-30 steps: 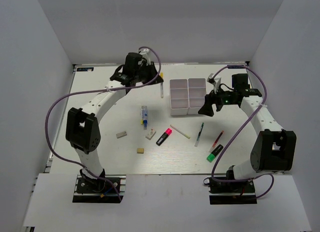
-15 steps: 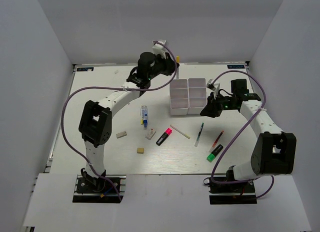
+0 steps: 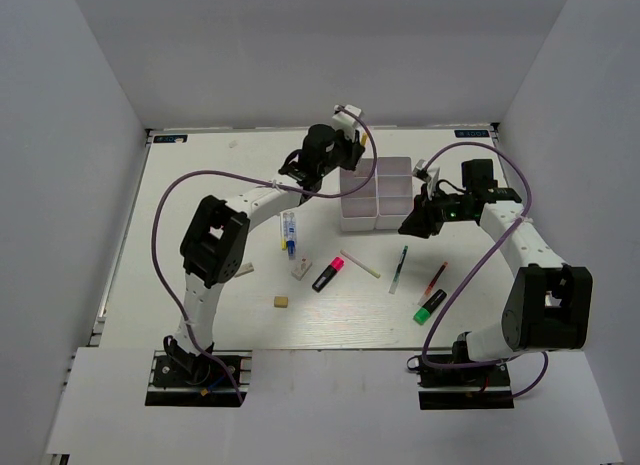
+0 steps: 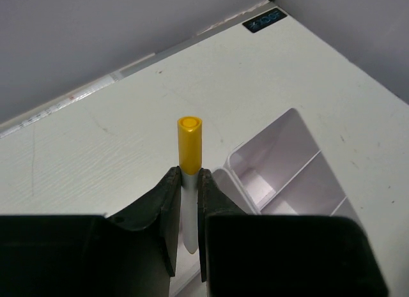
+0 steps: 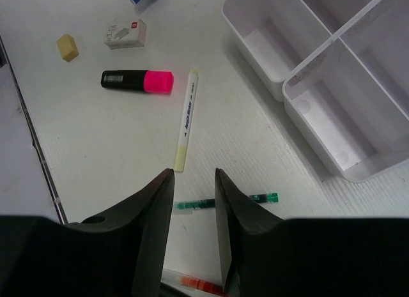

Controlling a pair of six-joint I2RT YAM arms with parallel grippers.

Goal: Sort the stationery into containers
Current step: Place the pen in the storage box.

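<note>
My left gripper [image 4: 187, 182] is shut on a white pen with a yellow cap [image 4: 190, 144], held upright over the far-left compartment of the white containers [image 4: 291, 121]. In the top view it [image 3: 346, 155] is at the containers' [image 3: 377, 193] far-left corner. My right gripper [image 5: 193, 175] is open and empty above a green pen [image 5: 263, 197]; in the top view it [image 3: 415, 225] hangs right of the containers. On the table lie a pink highlighter [image 3: 327, 274], a white pen [image 3: 360, 264], a red pen [image 3: 433, 281], a green highlighter [image 3: 430, 305] and a blue-capped marker [image 3: 288, 230].
A white eraser [image 3: 301, 269] and a tan eraser [image 3: 282, 302] lie left of the pink highlighter. Another white eraser [image 3: 244, 269] shows beside the left arm's elbow. The compartments seen in the right wrist view [image 5: 335, 36] hold nothing. Grey walls enclose the table.
My left arm has swung right with the yellow-capped pen, from left of the containers to their far-left corner. My right gripper has hardly moved.
</note>
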